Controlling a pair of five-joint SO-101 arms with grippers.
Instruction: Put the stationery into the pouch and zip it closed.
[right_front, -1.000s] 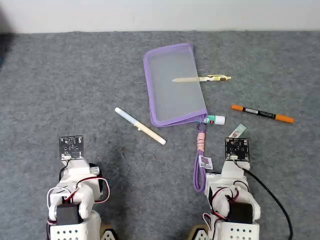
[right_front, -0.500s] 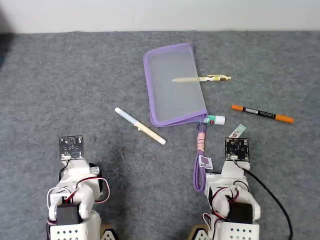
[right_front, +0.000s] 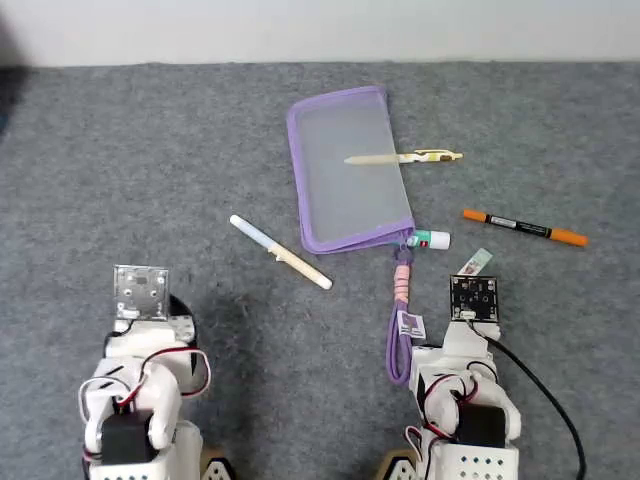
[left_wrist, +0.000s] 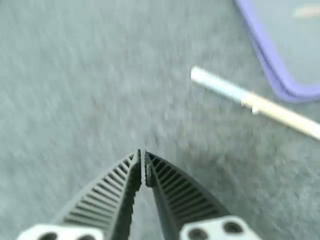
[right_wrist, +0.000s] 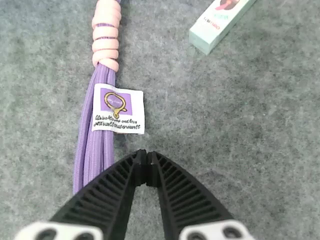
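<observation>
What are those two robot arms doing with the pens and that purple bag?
Nothing is being held yet. Both arms sit at the near side of the grey mat, and the left pincer and the right pincer are shut and empty. The purple pouch lies flat, with a cream pen across its side. A blue-and-cream pen, an orange marker and a small mint box lie loose around it.

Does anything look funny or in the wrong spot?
The cream pen lies crosswise over the edge of the pouch, half sticking out. The orange marker and the blue-and-cream pen lie loose on the grey mat.
</observation>
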